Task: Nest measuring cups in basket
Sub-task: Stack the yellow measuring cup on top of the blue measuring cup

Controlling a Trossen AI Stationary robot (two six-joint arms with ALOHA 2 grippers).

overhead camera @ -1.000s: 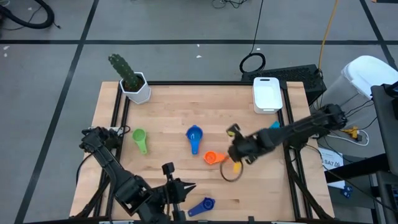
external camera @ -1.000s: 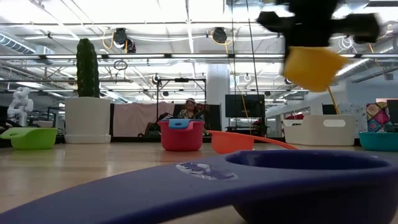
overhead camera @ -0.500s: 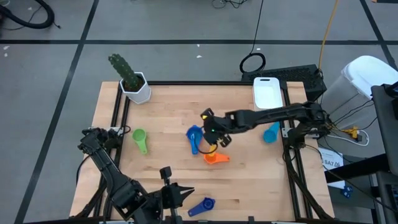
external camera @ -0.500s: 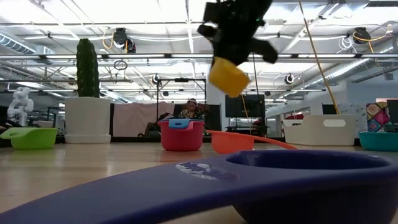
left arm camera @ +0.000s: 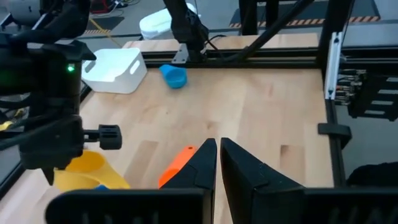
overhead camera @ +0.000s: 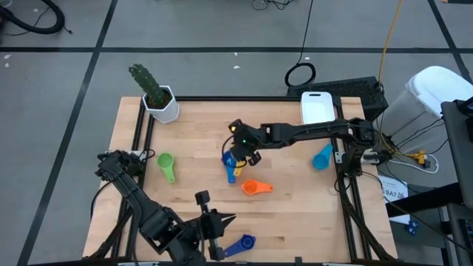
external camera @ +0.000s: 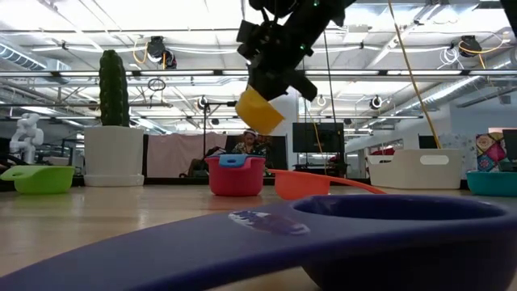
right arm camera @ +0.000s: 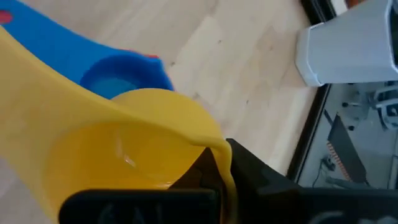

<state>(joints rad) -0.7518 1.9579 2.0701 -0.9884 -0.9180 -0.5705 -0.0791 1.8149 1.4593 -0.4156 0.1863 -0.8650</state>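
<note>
A yellow measuring cup (external camera: 260, 109) hangs in my right gripper (external camera: 273, 79), which is shut on it over the middle of the table (overhead camera: 242, 153). Just below stands a blue cup (right arm camera: 124, 73) nested in a red one (external camera: 236, 176). An orange cup (overhead camera: 255, 188), a green cup (overhead camera: 165, 166), a light blue cup (overhead camera: 322, 157) and a dark blue cup (overhead camera: 240, 244) lie apart on the wood. The white basket (overhead camera: 318, 111) stands at the far right. My left gripper (left arm camera: 217, 163) is shut on nothing, near the front edge (overhead camera: 222, 225). My right gripper pinches the yellow cup at its edge (right arm camera: 216, 152) between its two fingers, which come slanting down from the table's right. That edge is the rim. The cup hangs tilted, clear of the table, above the blue cup.
A white pot with a green cactus (overhead camera: 159, 100) stands at the far left corner. Black frame rails (overhead camera: 140, 140) run along the table's left and right sides. Bare wood lies between the green cup and the blue one.
My right gripper has carried the yellow cup toward the table's left and a little toward the far edge, from over the orange cup to over the blue cup in the red one. It has stayed shut on the cup, which is clear of the table.
</note>
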